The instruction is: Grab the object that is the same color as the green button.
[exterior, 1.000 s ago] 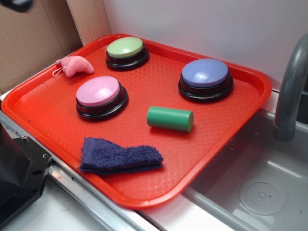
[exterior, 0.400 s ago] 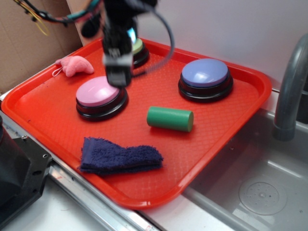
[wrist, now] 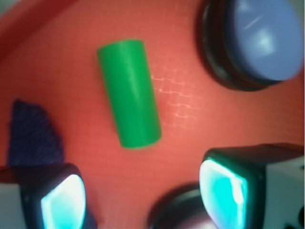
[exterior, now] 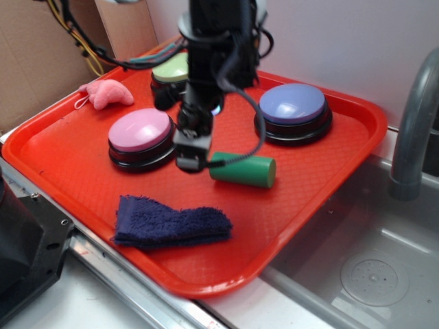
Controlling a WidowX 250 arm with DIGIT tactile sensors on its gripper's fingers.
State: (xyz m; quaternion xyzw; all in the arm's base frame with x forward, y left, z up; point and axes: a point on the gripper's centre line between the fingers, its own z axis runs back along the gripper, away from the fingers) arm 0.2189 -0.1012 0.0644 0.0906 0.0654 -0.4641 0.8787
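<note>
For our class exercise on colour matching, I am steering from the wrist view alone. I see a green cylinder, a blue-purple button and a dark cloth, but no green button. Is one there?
Observer: Yes. The exterior view shows the green button at the far side of the tray, partly hidden behind the arm.
Operator: What is the black base at my bottom edge?
Observer: It belongs to the pink button. The gripper hangs between that button and the green cylinder.
Operator: Anything else on the tray?
Observer: A small pink plush toy lies near the left rim.
</note>
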